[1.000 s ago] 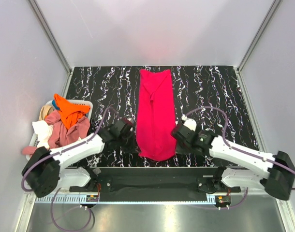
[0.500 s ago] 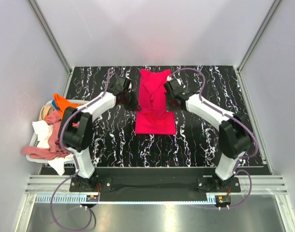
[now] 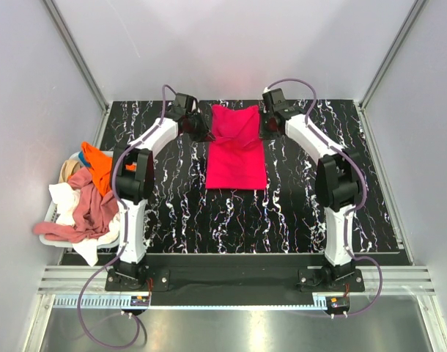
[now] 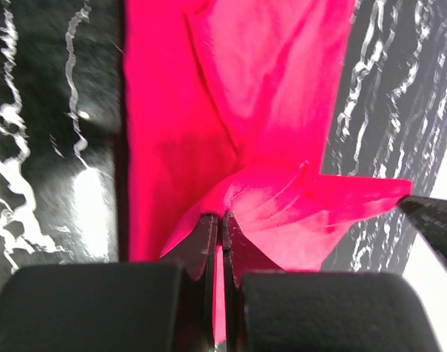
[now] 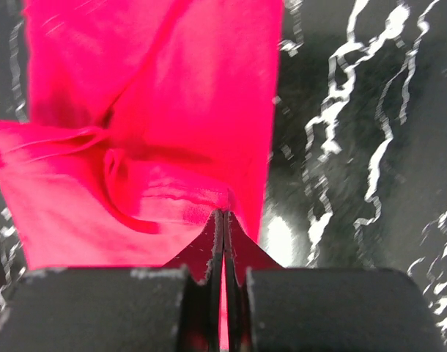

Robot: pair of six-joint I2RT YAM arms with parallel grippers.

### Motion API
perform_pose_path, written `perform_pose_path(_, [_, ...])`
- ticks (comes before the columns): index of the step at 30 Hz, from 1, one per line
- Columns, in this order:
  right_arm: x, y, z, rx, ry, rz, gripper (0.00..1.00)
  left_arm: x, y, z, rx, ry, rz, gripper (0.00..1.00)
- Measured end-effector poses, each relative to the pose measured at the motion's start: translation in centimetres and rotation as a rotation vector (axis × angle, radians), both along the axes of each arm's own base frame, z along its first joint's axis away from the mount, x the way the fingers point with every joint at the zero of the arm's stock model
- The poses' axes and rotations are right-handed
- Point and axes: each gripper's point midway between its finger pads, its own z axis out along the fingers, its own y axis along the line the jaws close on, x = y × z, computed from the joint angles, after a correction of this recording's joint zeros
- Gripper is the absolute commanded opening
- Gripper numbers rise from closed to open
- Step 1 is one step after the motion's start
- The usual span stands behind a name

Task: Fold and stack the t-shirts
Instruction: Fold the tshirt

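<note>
**Both pincers clamped on the red t-shirt, far side of table**

Your left pincer (image 4: pixel 218 220) is closed on a pinch of the pinkish-red t-shirt (image 3: pixel 236 158). Your right pincer (image 5: pixel 221 216) is closed on the opposite edge. Both arms reach to the far side of the table (image 3: pixel 304 205). The t-shirt lies there at centre, doubled over, its near end folded over and held between the pincers. The other t-shirts (image 3: pixel 91 205) are heaped at the table's left edge.

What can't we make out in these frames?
- Top view: the tips of the left claw and right claw are too small and dark against the table. The grip shows only in the wrist views.
- Wrist views: the red t-shirt is cut off by the frame edges, and the right wrist view is blurred.
- Top view: the garment pile buries its lower pieces, so the count is unclear.
</note>
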Motion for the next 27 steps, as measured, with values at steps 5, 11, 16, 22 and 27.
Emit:
perform_pose_path(5, [2.0, -1.2, -2.0, 0.016, 0.037, -0.010, 0.11, 1.6, 0.9, -1.8, 0.003, 0.028, 0.025, 0.11])
perform_pose_path(11, [4.3, -1.3, -3.7, 0.037, 0.074, 0.023, 0.35, 2.7, 2.2, -2.7, 0.002, 0.041, 0.045, 0.40])
perform_pose_path(16, [2.9, -1.3, -3.5, 0.039, 0.119, 0.053, 0.41, 0.8, 3.7, -2.2, 0.022, 0.058, 0.053, 0.48])
perform_pose_path(22, [-4.1, -2.2, -3.1, 0.074, 0.239, 0.075, 0.39, -5.7, 4.2, -1.7, 0.060, 0.114, 0.015, 0.47])
perform_pose_path(27, [-9.0, -2.7, -2.9, 0.111, 0.293, 0.096, 0.38, -10.0, 2.5, -3.4, 0.098, 0.165, -0.069, 0.46])
